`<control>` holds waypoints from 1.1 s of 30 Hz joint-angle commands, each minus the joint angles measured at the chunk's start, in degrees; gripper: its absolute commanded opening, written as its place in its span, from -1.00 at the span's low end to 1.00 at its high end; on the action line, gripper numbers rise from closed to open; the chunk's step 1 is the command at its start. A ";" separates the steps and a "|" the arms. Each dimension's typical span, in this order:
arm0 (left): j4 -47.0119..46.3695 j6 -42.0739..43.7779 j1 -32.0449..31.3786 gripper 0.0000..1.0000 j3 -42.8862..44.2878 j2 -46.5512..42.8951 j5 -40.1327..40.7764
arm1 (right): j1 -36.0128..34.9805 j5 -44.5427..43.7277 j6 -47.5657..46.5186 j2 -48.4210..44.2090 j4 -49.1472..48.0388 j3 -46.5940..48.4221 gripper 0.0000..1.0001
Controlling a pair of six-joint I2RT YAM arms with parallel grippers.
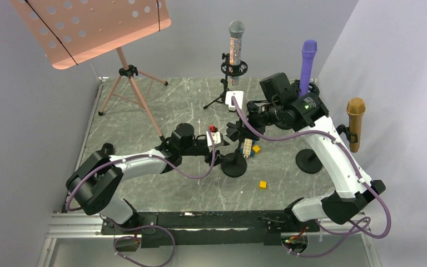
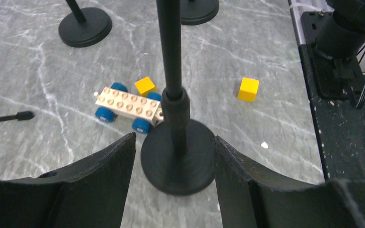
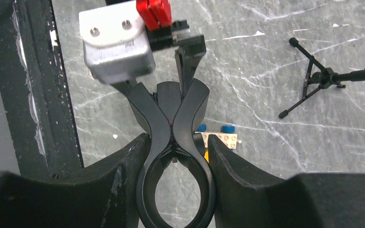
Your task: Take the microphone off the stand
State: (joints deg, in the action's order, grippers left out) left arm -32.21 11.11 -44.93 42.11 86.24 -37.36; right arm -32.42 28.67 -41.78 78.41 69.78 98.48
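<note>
Top cam: silver mic, purple mic, gold mic all sitting upright in holders; left gripper and right gripper meeting at centre stand.
L wrist: fingers spread apart, pole still ahead of the tips; toy car lying beside base.
R wrist: fingers pressing both sides of empty clip.

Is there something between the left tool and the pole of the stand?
Nothing visible. The pole rises just ahead of the open fingers of the left tool; the toy car lies beyond the base.
</note>
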 commanded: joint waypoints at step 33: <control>9.13 -3.83 6.77 -1.00 -1.36 -12.87 1.16 | 5.20 2.43 29.95 -1.06 -27.23 -5.94 -1.00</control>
State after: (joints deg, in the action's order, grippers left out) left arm -32.01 0.49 -42.68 40.88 84.14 -36.71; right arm -27.46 34.87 -23.94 76.18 55.92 93.14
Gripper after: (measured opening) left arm 0.278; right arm 0.498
